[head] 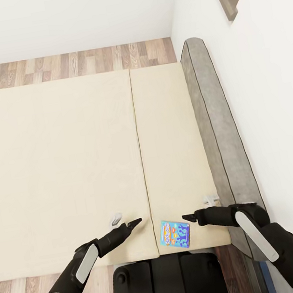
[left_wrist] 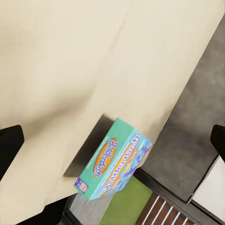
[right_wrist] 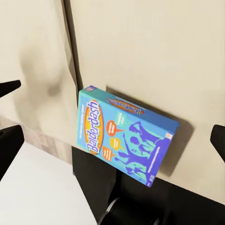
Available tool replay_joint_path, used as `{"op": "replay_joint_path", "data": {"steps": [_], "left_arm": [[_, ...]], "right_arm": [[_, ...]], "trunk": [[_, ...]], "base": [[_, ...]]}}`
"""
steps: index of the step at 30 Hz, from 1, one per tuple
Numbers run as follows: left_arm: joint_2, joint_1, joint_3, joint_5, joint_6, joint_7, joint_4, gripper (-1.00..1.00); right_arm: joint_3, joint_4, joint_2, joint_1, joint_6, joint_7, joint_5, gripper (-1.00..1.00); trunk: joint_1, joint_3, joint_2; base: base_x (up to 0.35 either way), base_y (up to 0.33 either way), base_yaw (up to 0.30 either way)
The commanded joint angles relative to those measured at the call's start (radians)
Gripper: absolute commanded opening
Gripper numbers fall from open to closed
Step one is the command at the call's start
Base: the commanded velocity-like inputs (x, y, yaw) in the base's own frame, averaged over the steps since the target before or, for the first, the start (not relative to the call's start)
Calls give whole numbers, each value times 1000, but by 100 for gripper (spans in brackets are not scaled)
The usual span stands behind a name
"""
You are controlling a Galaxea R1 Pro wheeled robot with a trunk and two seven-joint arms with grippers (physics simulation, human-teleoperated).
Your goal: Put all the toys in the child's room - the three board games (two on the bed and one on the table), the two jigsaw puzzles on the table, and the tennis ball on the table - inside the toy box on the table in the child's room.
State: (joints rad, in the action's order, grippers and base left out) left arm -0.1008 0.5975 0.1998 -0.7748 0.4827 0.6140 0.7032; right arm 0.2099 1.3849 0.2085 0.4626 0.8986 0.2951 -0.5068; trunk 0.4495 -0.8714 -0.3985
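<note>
Between both claws, at the bed's (head: pixel 75 176) near edge, a blue board game (head: pixel 175 233) is lying flat
Left claw (head: pixel 136 222) and right claw (head: pixel 188 217) are both gaping empty; the right is sitting nearer, the box's long axis running left to right

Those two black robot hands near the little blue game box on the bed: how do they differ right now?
The left hand hovers over the wider beige mattress panel, left of the seam; the right hand hovers over the narrower panel by the grey headboard. The left hand angles diagonally toward the blue board game box; the right hand lies nearly level. Both are black, empty, flanking the box without touching it.
</note>
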Motion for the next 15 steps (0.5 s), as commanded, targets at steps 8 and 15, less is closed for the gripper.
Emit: {"op": "replay_joint_path", "data": {"steps": [8,15], "left_arm": [[-2,-3,2,-11,10,-2,10,100],[-2,-3,1,-11,10,-2,13,100]], "right_arm": [[0,-4,-4,1,3,6,7,100],[0,-21,-6,3,1,6,6,100]], "trunk": [[1,-11,-2],[1,-21,-2]], "base": [[0,0,0],[0,0,0]]}}
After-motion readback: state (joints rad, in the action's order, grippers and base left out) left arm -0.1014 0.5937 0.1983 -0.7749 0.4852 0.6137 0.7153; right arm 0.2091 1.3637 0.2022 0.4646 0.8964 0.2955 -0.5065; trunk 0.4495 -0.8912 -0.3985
